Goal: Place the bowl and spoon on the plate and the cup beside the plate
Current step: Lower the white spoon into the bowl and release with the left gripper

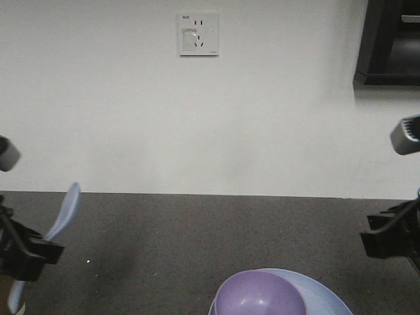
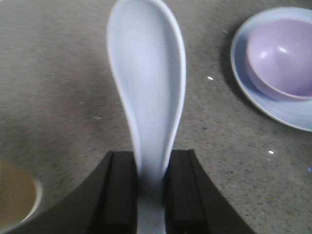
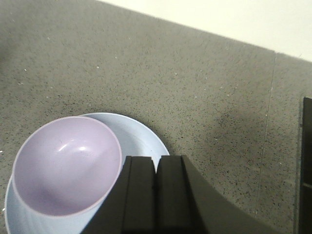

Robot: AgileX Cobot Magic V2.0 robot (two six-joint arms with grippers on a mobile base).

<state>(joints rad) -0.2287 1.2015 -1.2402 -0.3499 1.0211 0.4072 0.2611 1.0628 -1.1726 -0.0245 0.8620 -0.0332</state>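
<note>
My left gripper (image 2: 150,157) is shut on the handle of the pale bluish-white spoon (image 2: 146,87), holding it above the table with the scoop pointing away. In the front view the spoon (image 1: 65,213) rises tilted from the left gripper (image 1: 36,252) at the left edge. The lavender bowl (image 2: 282,58) sits on the left part of the light-blue plate (image 2: 287,109), off to the right of the spoon. My right gripper (image 3: 157,158) is shut and empty, held high above the table, to the right of the bowl (image 3: 66,165) and plate (image 3: 139,139). The rim of the cup (image 2: 14,200) shows at the lower left.
The dark speckled tabletop (image 1: 197,243) runs back to a white wall with a socket plate (image 1: 198,34). A dark cabinet edge (image 1: 387,46) hangs at the upper right. A dark vertical edge (image 3: 306,165) stands at the right of the right wrist view.
</note>
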